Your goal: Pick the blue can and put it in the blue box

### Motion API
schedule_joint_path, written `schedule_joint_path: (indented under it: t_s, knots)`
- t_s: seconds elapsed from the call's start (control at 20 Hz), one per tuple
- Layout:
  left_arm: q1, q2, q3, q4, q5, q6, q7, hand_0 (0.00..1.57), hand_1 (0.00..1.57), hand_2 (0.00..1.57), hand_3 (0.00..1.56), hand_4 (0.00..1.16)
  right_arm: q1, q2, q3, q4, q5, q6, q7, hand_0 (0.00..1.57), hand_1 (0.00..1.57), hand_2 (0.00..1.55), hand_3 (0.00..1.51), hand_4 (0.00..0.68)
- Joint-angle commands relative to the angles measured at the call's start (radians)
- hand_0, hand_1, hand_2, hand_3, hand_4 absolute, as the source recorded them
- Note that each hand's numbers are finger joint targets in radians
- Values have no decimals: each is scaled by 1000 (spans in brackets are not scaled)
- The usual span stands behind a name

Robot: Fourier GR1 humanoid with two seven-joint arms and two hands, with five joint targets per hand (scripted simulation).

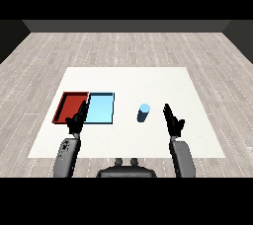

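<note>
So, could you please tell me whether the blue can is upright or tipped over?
Upright: the blue can stands on the table with its round top facing up, outside both trays.

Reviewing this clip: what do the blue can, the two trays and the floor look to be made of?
The blue can has a smooth, matte, uniform surface with no label; metal or plastic, cannot tell. The red tray and light blue tray look like flat-coloured plastic with thin raised rims, no gloss. The floor looks like pale grey wood planks, by its seams and grain.
</note>
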Motion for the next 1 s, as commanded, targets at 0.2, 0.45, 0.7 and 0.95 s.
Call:
schedule_joint_path:
  t_s: [0.2, 0.45, 0.7, 0.95]
  knots:
    - [-11, -2, 43, -2, 5, -17, -6, 0, 0, 0, 0, 0, -154, -76, -90, 90, -20, 46, -7, 0, 0, 0, 0, 0]
    - [-33, -31, 74, -56, 85, -79, -328, 0, 0, 0, 0, 0, -234, -36, -116, 69, -175, 153, -156, 0, 0, 0, 0, 0]
    - [45, -29, 68, -68, 96, -136, -417, 0, 0, 0, 0, 0, -226, -45, -118, 115, -174, 181, -202, 0, 0, 0, 0, 0]
    - [-12, -50, 66, -69, 89, -112, -362, 0, 0, 0, 0, 0, -214, -74, -148, 162, -189, 221, -255, 0, 0, 0, 0, 0]
